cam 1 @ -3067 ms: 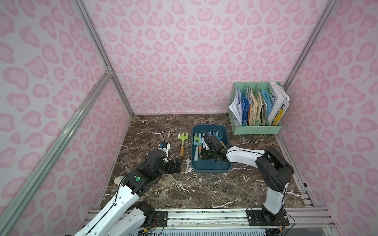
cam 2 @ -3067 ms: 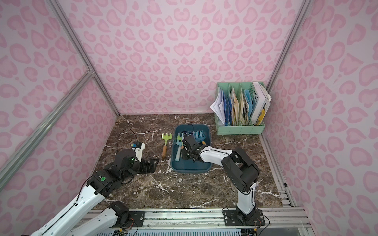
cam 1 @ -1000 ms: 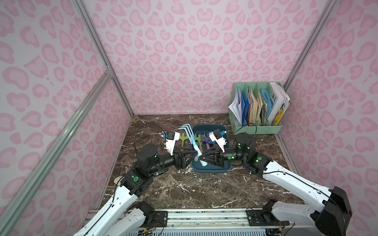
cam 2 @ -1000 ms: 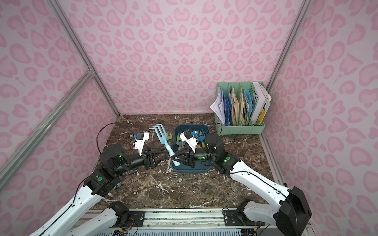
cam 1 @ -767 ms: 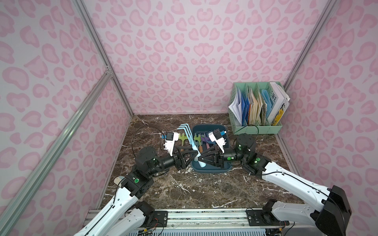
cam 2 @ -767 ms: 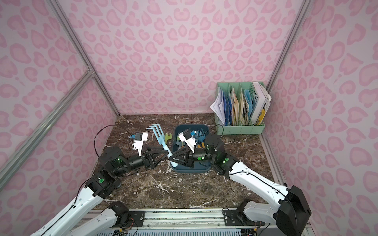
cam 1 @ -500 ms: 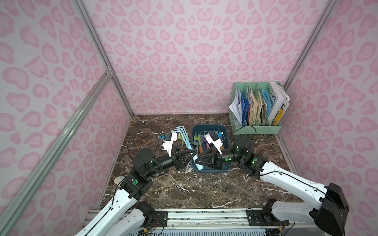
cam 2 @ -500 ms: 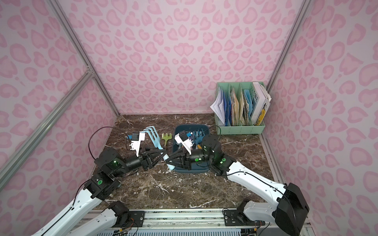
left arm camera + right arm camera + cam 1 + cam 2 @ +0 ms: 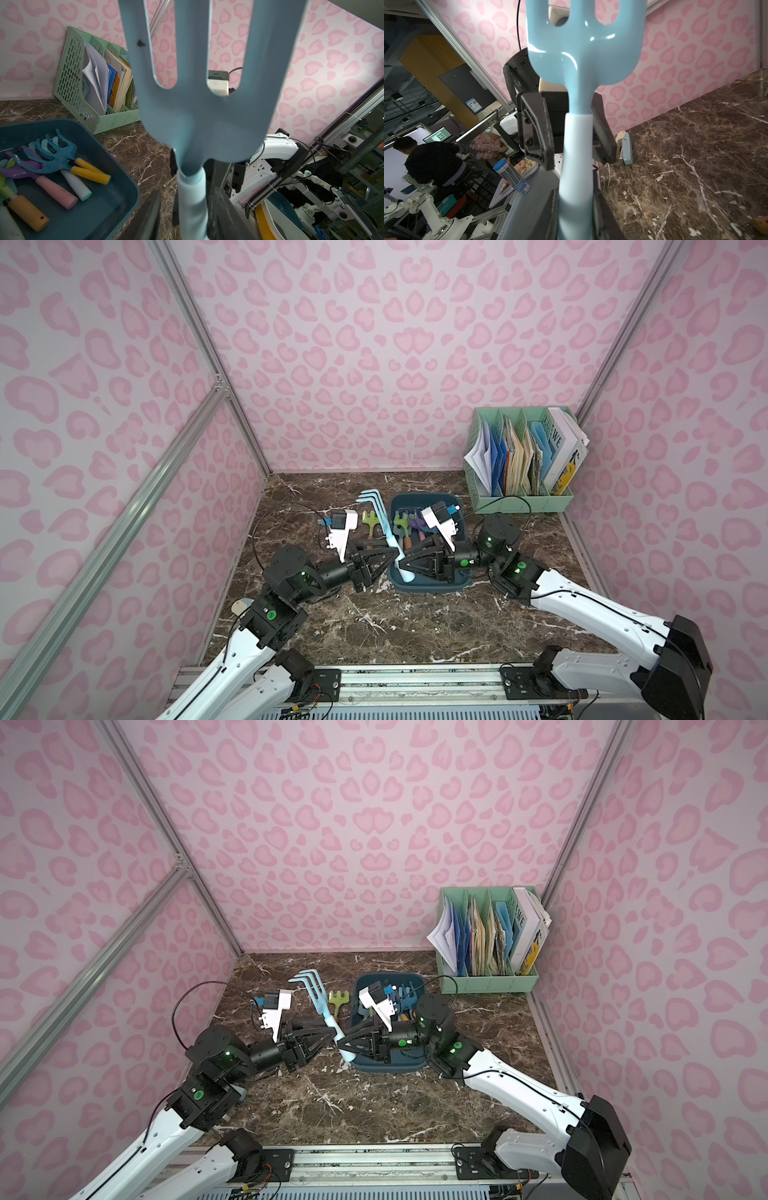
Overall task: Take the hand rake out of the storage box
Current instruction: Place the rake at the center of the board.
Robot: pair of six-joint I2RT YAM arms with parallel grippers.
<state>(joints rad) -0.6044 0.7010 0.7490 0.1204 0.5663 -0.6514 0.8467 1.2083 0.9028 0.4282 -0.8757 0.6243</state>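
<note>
Hand rake (image 9: 388, 533), the pale-blue plastic one with three long tines and a whitish handle, is hanging in the air over the left rim of the shallow dark teal plastic storage box (image 9: 432, 589), where moments ago it was lying among the other small garden tools (image 9: 52, 164). I am holding it tilted, tines leaning back over the brown marble tabletop (image 9: 415, 626), with the right gripper (image 9: 404, 563) clamped tight on the lower handle. What is changing now is the left gripper (image 9: 392, 554): its jaws, standing wide a second ago, are narrowing around the same handle, nearer the head than the right one's grip. In the wrist views one left pad (image 9: 602, 133) is looking pressed to the handle while a gap is still showing on the other side, so I am not counting it as a hold yet. I am reading this as a mid-air handover: the hand rake is already out of the box, and a firm left grip, a right release and a set-down are remaining.
</note>
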